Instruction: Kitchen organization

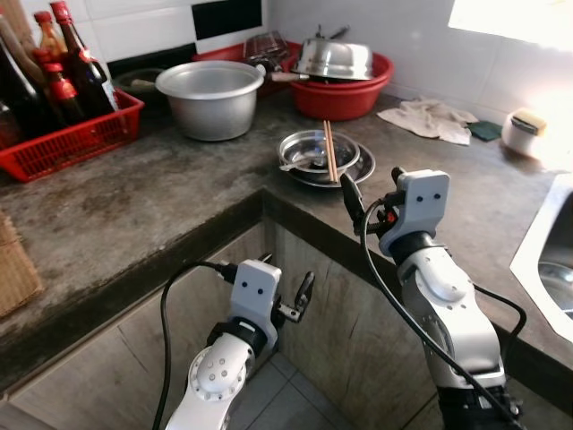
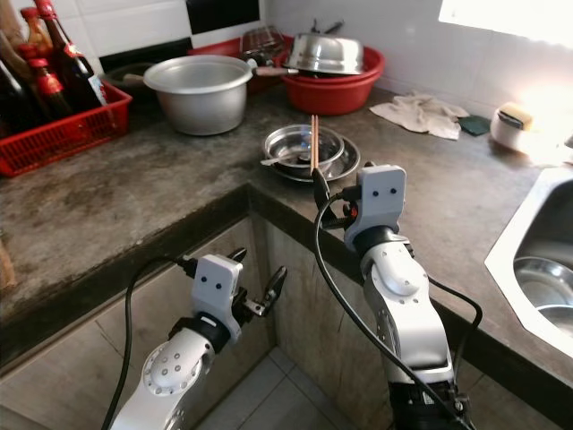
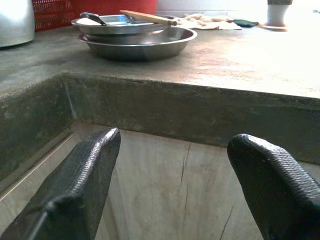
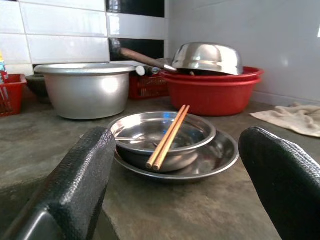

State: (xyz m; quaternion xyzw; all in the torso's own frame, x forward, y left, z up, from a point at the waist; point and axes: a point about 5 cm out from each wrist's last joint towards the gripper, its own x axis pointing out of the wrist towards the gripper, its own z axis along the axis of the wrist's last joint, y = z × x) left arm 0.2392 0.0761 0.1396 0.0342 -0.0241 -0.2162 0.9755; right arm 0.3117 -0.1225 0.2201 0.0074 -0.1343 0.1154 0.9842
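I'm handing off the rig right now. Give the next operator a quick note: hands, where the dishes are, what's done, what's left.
Right hand: open, empty, at the counter edge, aimed at the steel bowl.
Left hand: open, empty, below the counter edge by the cabinet front.
Bowl sits in a steel plate near the counter corner; chopsticks lie across the bowl, spoon inside.
Done: nothing picked up yet.
Left: likely grasp the chopsticks or bowl and move them; sink is to the right.

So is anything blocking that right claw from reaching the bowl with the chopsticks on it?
Nothing visible is. The open right gripper sits at the counter edge, pointed at the steel bowl with the chopsticks across it. Only bare countertop lies between them.
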